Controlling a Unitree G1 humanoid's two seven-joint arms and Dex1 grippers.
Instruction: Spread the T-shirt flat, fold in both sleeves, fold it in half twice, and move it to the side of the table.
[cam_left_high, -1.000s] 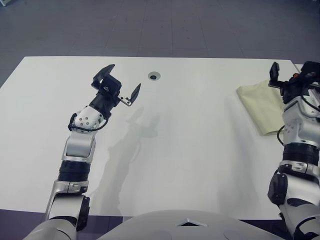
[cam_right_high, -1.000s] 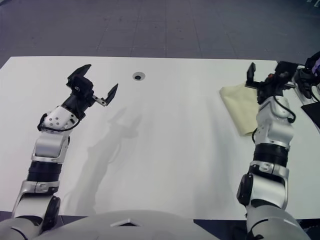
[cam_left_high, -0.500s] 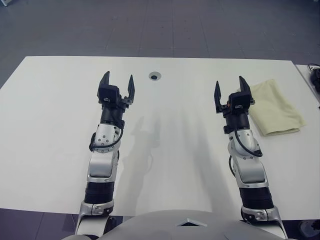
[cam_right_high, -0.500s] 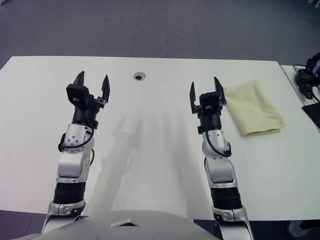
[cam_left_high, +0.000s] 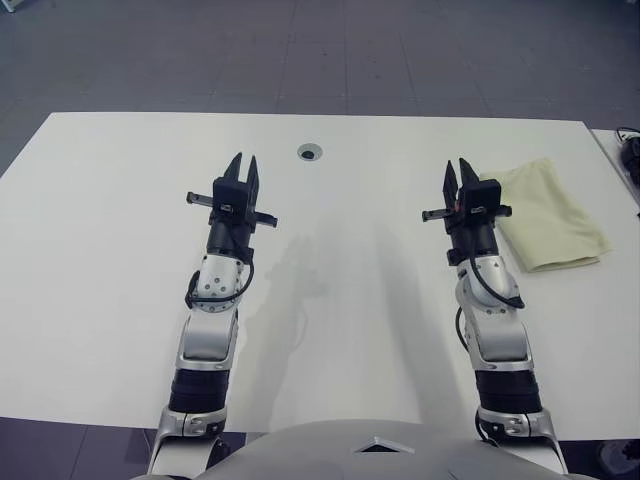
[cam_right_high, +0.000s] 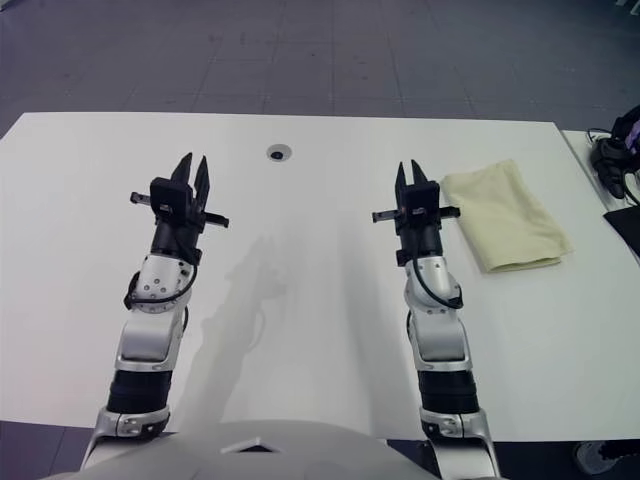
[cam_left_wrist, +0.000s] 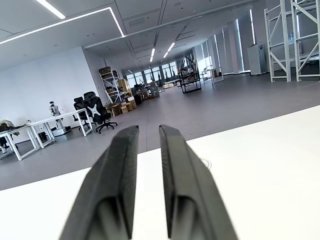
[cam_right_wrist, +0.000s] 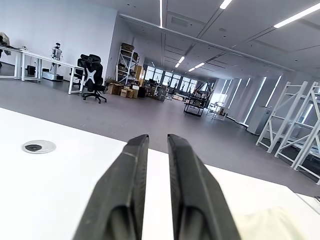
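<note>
While left gripper (cam_left_high: 244, 161) and right gripper (cam_left_high: 458, 166) sit nearly closed, empty, pale-yellow T-shirt (cam_left_high: 550, 212) folded.

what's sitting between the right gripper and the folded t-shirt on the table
Nothing visible stands between them. The right gripper, jaws nearly together, hangs just beside the folded T-shirt, with only white table surface in the gap. The cable hole lies farther to the left, out of that path.

pale yellow T-shirt (cam_left_high: 548, 212), folded into a compact rectangle, flat near table's right edge
</note>
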